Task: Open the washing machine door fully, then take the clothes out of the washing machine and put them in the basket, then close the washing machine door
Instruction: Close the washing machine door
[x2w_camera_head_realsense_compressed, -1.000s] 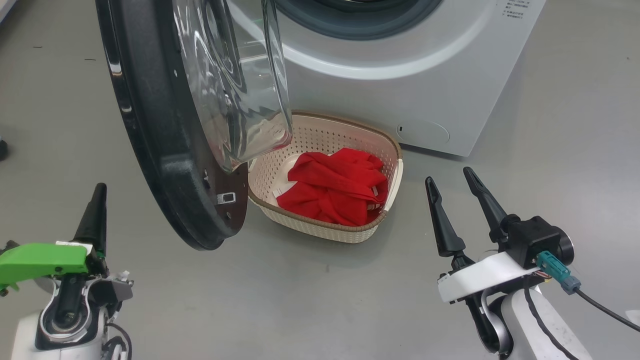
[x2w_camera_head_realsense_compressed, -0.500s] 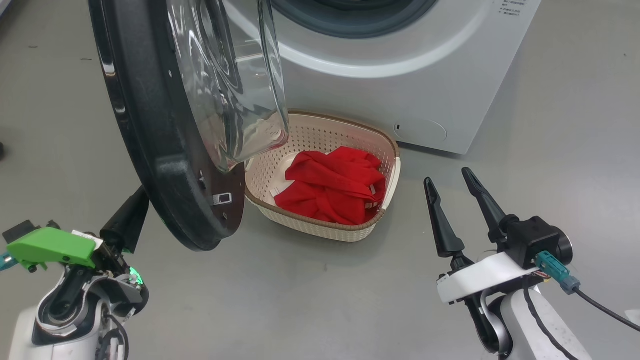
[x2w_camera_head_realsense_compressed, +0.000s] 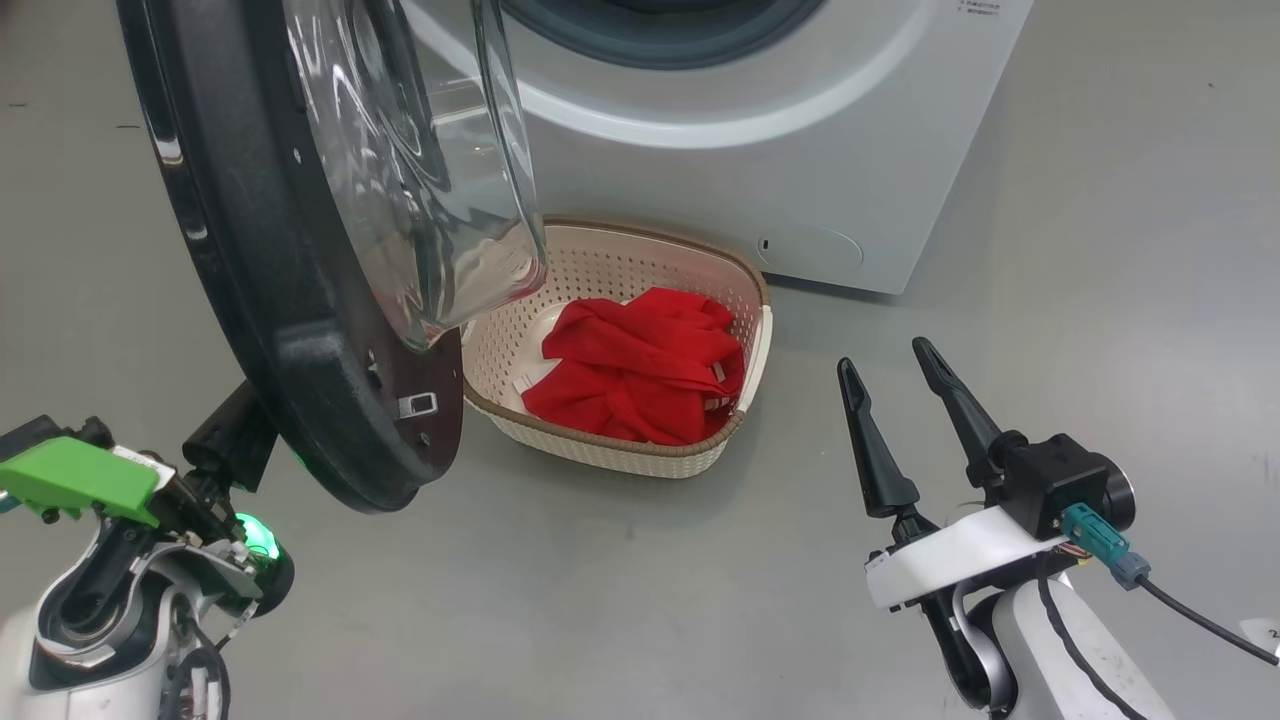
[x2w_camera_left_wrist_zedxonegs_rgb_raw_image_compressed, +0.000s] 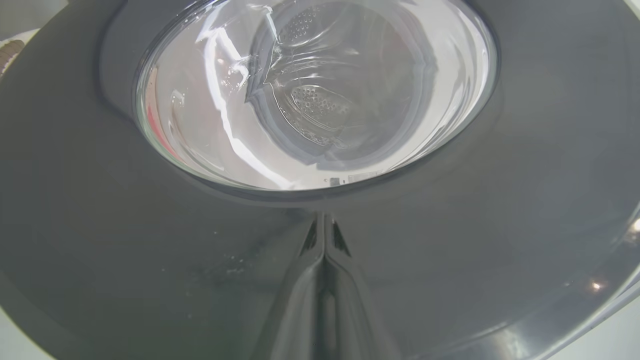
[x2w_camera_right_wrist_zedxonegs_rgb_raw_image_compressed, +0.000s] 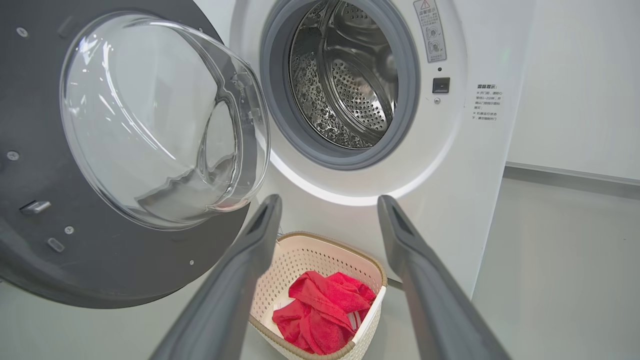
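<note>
The washing machine is a big white box with a smooth front. In its round opening there is a grey rubber ring, and behind the ring a shiny steel drum with many small holes and dimples.

The washing machine door stands open on the left side of the machine. It is a large disc with a wide glossy black rim, and at its centre a clear glass bowl bulges toward the machine.

The basket stands on the grey floor directly in front of the machine, under the opening. It is cream plastic with perforated walls and a brown rim that looks woven. The clothes lie inside it: soft, bright red fabric in a crumpled heap, with narrow white bands.

The left gripper is on the outer side of the door, away from the machine. Its two dark fingers are pressed together with nothing between them. Their tips are at the black face just below the glass, and they seem to touch it.

The right gripper hangs in front of the machine, to the right of the basket and apart from it. Its jaws are spread wide and hold nothing.
</note>
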